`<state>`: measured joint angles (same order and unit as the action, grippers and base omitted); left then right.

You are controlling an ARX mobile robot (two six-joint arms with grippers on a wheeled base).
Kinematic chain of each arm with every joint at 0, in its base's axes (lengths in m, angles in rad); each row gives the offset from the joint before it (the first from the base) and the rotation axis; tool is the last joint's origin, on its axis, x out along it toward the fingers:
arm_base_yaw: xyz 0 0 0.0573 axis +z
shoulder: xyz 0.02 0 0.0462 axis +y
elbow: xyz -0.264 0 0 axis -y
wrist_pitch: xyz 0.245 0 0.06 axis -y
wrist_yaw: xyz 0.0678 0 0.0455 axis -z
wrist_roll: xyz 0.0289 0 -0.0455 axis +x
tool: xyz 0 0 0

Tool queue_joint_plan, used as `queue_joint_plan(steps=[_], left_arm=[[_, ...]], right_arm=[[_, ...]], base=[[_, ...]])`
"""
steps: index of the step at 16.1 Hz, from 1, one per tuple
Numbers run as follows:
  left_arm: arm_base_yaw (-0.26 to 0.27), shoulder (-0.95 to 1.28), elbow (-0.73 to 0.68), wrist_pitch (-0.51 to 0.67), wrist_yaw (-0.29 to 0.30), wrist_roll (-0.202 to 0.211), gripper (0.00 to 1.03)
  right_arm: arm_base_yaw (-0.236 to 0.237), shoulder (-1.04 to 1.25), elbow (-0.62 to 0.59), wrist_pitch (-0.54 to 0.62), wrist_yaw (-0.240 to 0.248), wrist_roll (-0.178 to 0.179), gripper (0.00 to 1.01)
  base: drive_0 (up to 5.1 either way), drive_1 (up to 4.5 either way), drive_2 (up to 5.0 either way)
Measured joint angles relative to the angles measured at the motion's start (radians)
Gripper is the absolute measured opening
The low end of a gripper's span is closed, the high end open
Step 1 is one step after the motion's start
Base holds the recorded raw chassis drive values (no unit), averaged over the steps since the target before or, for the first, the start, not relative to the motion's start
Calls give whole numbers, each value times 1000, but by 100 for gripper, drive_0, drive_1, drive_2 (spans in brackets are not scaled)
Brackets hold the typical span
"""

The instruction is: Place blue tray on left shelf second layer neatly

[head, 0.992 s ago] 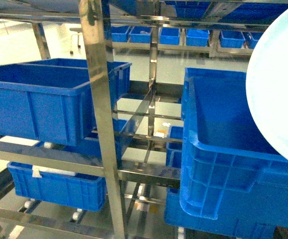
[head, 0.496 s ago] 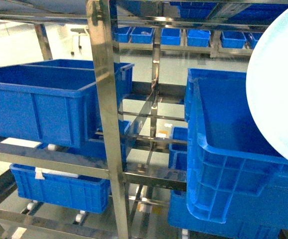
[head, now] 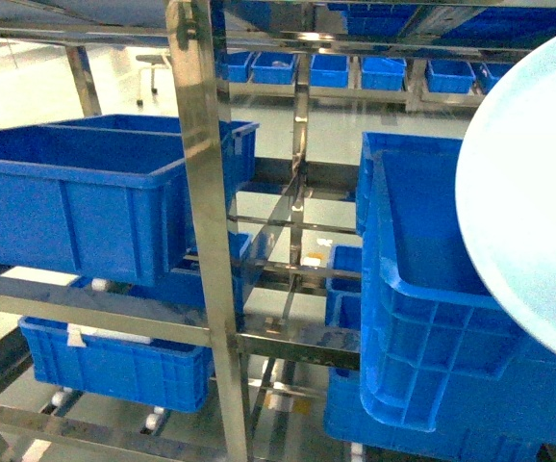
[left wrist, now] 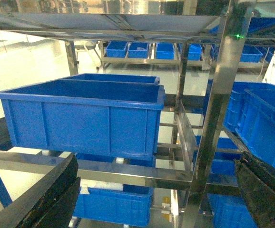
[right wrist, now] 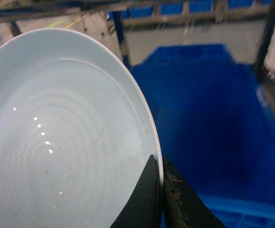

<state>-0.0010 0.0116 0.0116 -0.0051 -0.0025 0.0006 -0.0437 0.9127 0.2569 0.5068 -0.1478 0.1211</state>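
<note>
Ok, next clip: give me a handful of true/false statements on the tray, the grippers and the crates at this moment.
1. The right gripper pinches the rim of the blue tray. True.
2. The blue tray lies flat on a steel rail. False: it is held in the air, tilted, above a dark blue crate.
3. The left gripper carries a crate. False: its fingers stand apart with nothing between them.
4. A dark blue crate sits on the rack in the left wrist view. True.
</note>
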Motion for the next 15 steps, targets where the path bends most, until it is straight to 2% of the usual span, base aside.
queue_joint_plan(steps=[1,7,10,11,12,13,15], left_arm=[[0,0,0,0,0,0,98],[0,0,0,0,0,0,98],[0,0,0,0,0,0,98],[0,0,0,0,0,0,98],[0,0,0,0,1,0,98],[0,0,0,0,0,0,98],[0,0,0,0,0,0,98]], right_arm=[[-13,35,42,-104,-73,67,2],[-89,198,155,-316,-269,272,2],[-103,253,183,-351,-295,321,2],[-116,337,218,-350,-306,375,2],[-116,423,276,-333,-304,414,2],[-120,499,352,-316,-295,451,2],[-119,603,446,-277,-254,478,2]], base=[[0,0,0],[0,0,0],[0,0,0],[0,0,0],[0,0,0],[0,0,0],[0,0,0]])
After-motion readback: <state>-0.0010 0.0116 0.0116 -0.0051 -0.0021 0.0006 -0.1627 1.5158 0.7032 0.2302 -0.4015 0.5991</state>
